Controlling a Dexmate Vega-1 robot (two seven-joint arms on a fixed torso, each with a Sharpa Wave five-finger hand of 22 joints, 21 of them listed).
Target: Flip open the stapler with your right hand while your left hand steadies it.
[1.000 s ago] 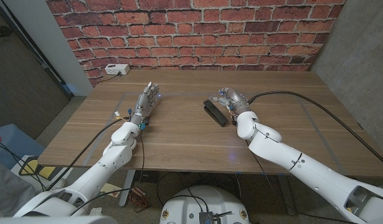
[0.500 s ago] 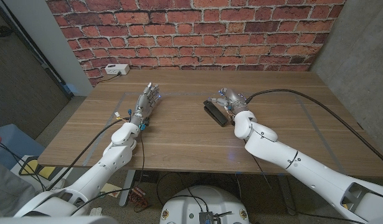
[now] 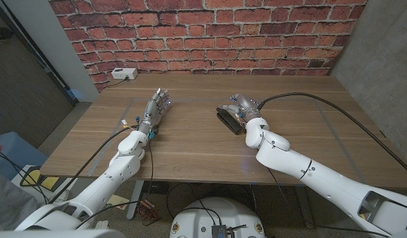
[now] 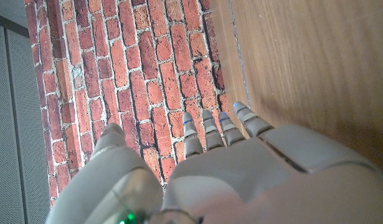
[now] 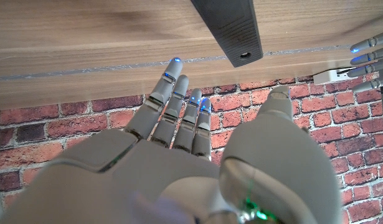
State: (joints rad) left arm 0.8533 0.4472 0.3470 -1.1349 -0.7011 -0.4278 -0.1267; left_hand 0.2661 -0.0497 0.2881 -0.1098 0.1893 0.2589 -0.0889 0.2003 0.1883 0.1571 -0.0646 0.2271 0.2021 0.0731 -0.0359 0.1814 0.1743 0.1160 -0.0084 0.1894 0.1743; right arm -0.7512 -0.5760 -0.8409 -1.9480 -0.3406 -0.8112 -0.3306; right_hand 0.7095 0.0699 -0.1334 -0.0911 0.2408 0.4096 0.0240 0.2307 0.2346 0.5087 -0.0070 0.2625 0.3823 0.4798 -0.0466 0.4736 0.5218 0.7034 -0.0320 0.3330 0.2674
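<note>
Judging from the head view, I took the long black stapler [image 3: 227, 119] for a stiff, fairly hefty thing with a smooth top that might slide on the wood if pushed from one side only; it lay flat on the brown wooden tabletop [image 3: 190, 142], right of centre, angled a little; I reckoned the best hold would be under the free end of its top arm, lifting there while the base was pinned down. My right robot hand [image 3: 243, 106] hovered at the stapler's far end, fingers [image 5: 177, 106] apart and reaching past it, holding nothing; whether it touched the stapler I could not tell. My left robot hand [image 3: 156, 108] stood well apart to the left, fingers straight and close together, empty, so nothing steadied the base yet. A small white box [image 3: 123, 74] with a cable sat at the tabletop's far left edge by the red brick wall [image 3: 210, 33], clear of the work; the black cable [image 3: 302, 99] trailing from my right arm crossed the tabletop behind it; nothing lay between the left robot hand and the stapler.
</note>
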